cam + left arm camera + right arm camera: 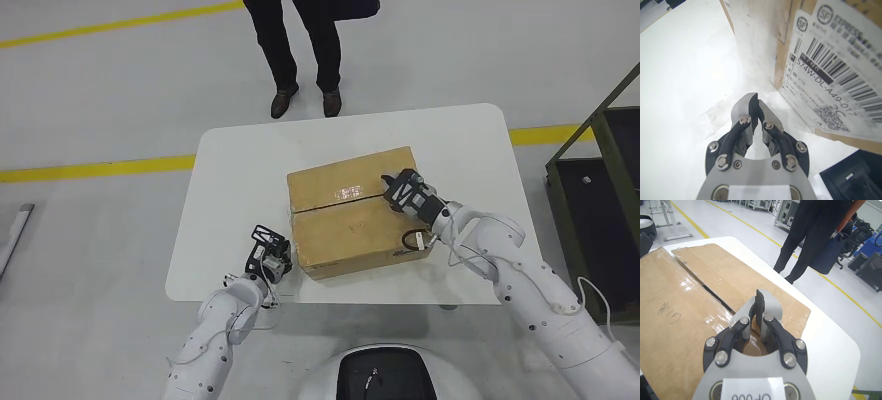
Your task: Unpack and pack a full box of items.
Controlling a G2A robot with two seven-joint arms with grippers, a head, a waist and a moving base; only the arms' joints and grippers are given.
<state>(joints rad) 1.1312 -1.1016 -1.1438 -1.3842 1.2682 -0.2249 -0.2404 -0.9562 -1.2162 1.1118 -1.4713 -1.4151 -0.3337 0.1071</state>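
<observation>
The white counter point(225, 170) carries the cardboard box point(350, 215) near its middle. Both top flaps are down, with a narrow dark gap along the seam. A shipping label point(831, 75) covers the box wall nearest the left arm. The right hand point(759, 296) is above the seam's end at the box's right edge, fingers pressed together, empty. The left hand point(755, 96), likewise closed on nothing, hovers low over the counter just beside the labelled wall.

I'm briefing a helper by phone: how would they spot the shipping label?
On the white table sits one brown cardboard box. The label is stuck on a side wall near the left hand: the only white sheet there, printed with black barcodes.
</observation>
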